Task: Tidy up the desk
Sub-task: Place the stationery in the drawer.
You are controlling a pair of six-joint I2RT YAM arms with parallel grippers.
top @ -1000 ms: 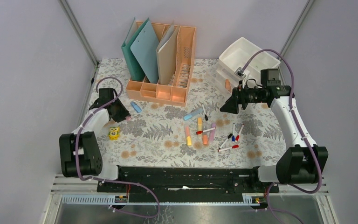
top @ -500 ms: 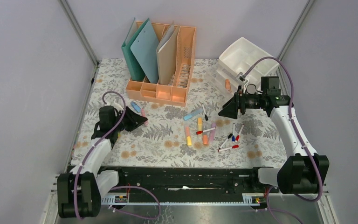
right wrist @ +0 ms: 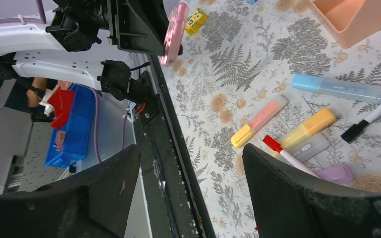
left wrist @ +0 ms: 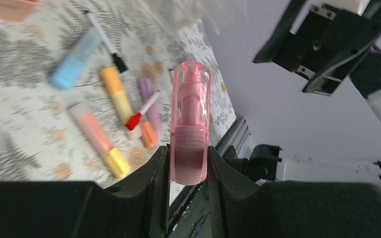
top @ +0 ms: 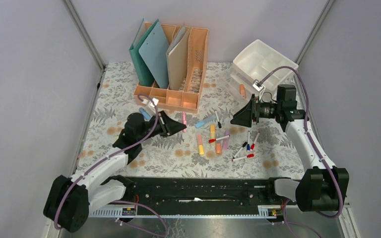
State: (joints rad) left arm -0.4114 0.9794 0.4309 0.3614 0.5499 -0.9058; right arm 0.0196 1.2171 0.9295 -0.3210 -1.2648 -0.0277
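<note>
The desk is a tabletop under a fern-and-flower cloth. My left gripper hovers over its middle, just left of a scatter of pens. It is shut on a translucent pink highlighter, which sticks out past the fingertips; the highlighter also shows in the right wrist view. My right gripper stands open and empty over the right side of the scatter, facing the left gripper. On the cloth lie a blue highlighter, a yellow one, an orange one and thin markers.
A peach file rack with folders stands at the back. A white drawer unit sits at the back right, an orange item on its front. A small blue piece lies near the rack. A yellow cube lies behind the left gripper.
My left arm has swung from the desk's left edge toward the middle, carrying the pink highlighter. The right gripper has drifted slightly left and stays open.
</note>
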